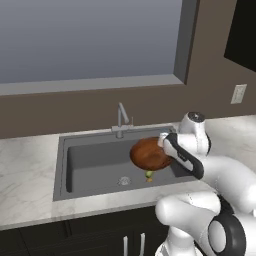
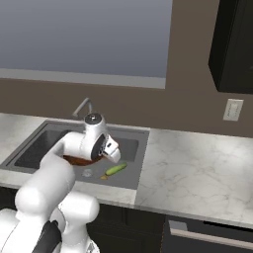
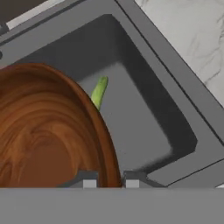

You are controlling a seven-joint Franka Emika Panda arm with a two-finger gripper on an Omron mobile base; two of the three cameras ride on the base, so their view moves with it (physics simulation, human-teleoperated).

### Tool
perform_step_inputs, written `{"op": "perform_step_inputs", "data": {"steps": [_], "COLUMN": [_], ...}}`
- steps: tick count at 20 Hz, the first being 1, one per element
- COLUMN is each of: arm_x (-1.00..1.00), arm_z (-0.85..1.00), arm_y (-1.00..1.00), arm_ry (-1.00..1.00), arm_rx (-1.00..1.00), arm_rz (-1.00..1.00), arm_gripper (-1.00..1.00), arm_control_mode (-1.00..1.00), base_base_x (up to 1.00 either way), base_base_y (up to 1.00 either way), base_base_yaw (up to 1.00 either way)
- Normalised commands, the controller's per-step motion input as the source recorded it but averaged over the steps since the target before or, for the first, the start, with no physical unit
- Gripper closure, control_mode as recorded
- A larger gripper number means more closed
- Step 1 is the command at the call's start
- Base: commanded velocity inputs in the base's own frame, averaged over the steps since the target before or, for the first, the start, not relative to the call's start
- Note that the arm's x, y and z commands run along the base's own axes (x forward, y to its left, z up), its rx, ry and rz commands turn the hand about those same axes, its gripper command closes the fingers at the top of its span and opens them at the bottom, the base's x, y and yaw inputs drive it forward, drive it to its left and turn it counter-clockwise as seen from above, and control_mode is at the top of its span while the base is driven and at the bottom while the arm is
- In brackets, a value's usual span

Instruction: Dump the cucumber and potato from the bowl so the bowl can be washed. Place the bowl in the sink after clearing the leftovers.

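End effector (image 3: pixel 110 183) clamped on the rim of the bowl (image 3: pixel 48 131), one fingertip (image 3: pixel 89 183) inside the wall and the other outside it, gap between them narrow and filled by the rim. Bowl held tilted, raised above the floor of the sink (image 3: pixel 144 118), glossy red-brown inside turned toward the hand camera, nothing visible inside it in that view. In the left base view, bowl (image 1: pixel 149 153) seen broadside just left of the end effector (image 1: pixel 167 150), hanging over the right half of the sink (image 1: pixel 95 160).

Cucumber (image 3: pixel 99 92) lying on the sink floor beyond the bowl's rim, partly hidden behind it in the hand view; in the right base view, cucumber (image 2: pixel 115 169) down and to the right of the end effector (image 2: pixel 94 157), flat on the basin floor, angled. Small yellowish lump, probably the potato (image 1: pixel 149 174), on the sink floor directly below the bowl in the left base view; in the right base view a small yellow piece (image 2: pixel 104 177) just beside the cucumber's near end. Both well below the end effector, apart from the bowl.

Drain (image 1: pixel 124 181) on the basin floor, down and to the left of the end effector. Faucet (image 1: pixel 121 120) on the far rim, up and to the left. Marbled countertop (image 2: pixel 197 168) spreading to the right of the sink (image 2: pixel 133 148).
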Motion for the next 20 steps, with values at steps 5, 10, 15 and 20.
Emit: {"op": "perform_step_inputs", "data": {"steps": [5,10,15,20], "arm_x": [0.00,0.02,0.02,-0.01], "arm_z": [0.00,0.00,-0.08,-0.42], "arm_y": [0.36,0.51,0.55,0.55], "arm_ry": [0.32,0.31,0.08,0.00], "arm_rx": [0.31,0.20,0.03,0.01], "arm_rz": [0.39,0.34,0.13,0.00], "arm_gripper": [1.00,1.00,1.00,1.00], "arm_control_mode": [-1.00,-1.00,-1.00,-1.00], "base_base_x": [0.00,0.00,0.00,0.00], "base_base_y": [0.00,0.00,0.00,0.00], "base_base_yaw": [0.00,0.00,0.00,0.00]}}
